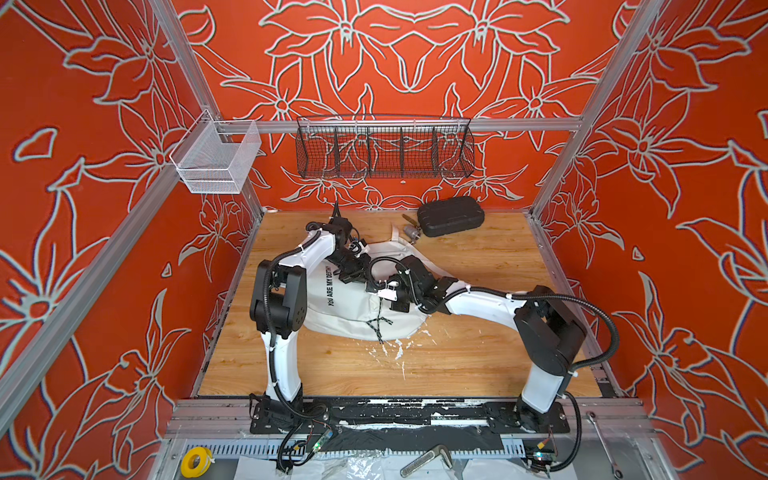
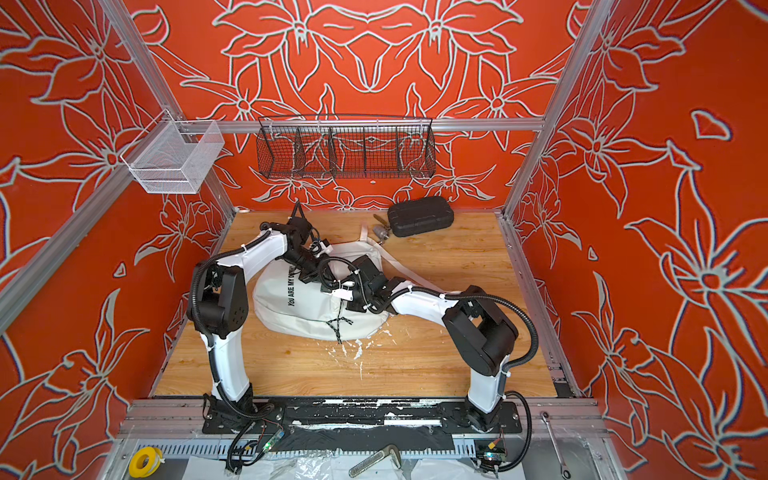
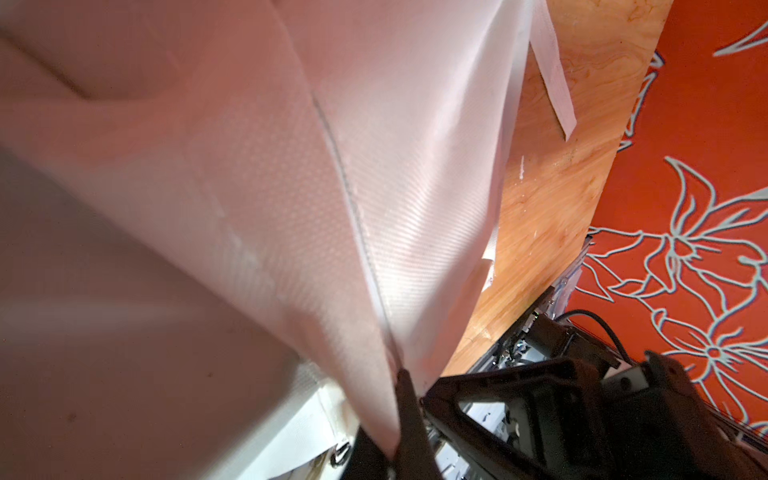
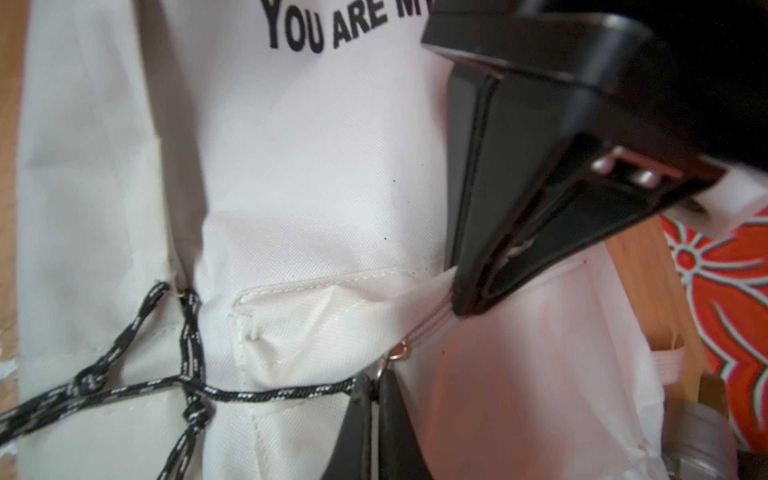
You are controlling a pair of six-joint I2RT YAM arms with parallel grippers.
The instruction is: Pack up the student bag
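Far left, the white mesh basket (image 1: 216, 160) on the rail isn't in play. Left end effector (image 3: 395, 419) is clamped together on a fold of white fabric, pinching the student bag (image 1: 345, 316) up along a seam; the wrist view shows cloth pulled taut between its fingers. The bag lies flat mid-tabletop (image 1: 478, 353) between both arms, print side up, straps trailing toward the back. In both top views the two end effectors meet over its upper middle. Right end effector (image 4: 374, 419) has its jaws together on the end of the zipper cord (image 4: 266, 395), just below the metal zipper pull (image 4: 399, 353), with a short run of zipper teeth showing above that. I can't tell how far the zip is open. Back right, the black hard case (image 1: 451, 216) sits on the tabletop against the wall, a small metallic item (image 1: 411, 233) touching or just beside it, only the case clear of the bag. My read: we're on the opening step, one arm holding the fabric, the other on the zip. Nothing visibly packed; the loading and closing are left.
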